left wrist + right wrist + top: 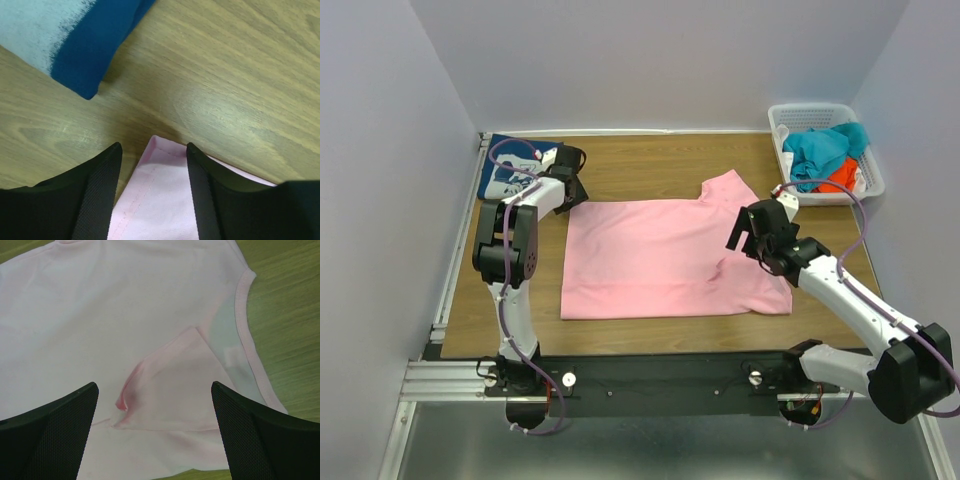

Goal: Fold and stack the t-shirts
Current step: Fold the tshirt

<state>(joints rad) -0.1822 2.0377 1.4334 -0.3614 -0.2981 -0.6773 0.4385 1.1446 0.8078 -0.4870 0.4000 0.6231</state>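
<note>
Lying flat, the pink t-shirt (660, 260) had one corner inside the open left claw (153, 146); the right claw (154, 385) hung wide open above it, empty; the basket (820, 105) held clothes (825, 150).

A robotics lab cell: plain lavender walls (660, 60) box in a wooden worktop (650, 160), with aluminium framing (450, 375) and robot arms (510, 250) along its near edge.

Table (650, 160) from above: spread t-shirt (660, 255) at centre; folded t-shirt (510, 165) in the far-left corner, apart from it; basket (825, 108) at the far-right corner, clothes (825, 150) in it. Left gripper (572, 192) over the spread t-shirt's far-left corner; right gripper (745, 232) over its right edge
</note>
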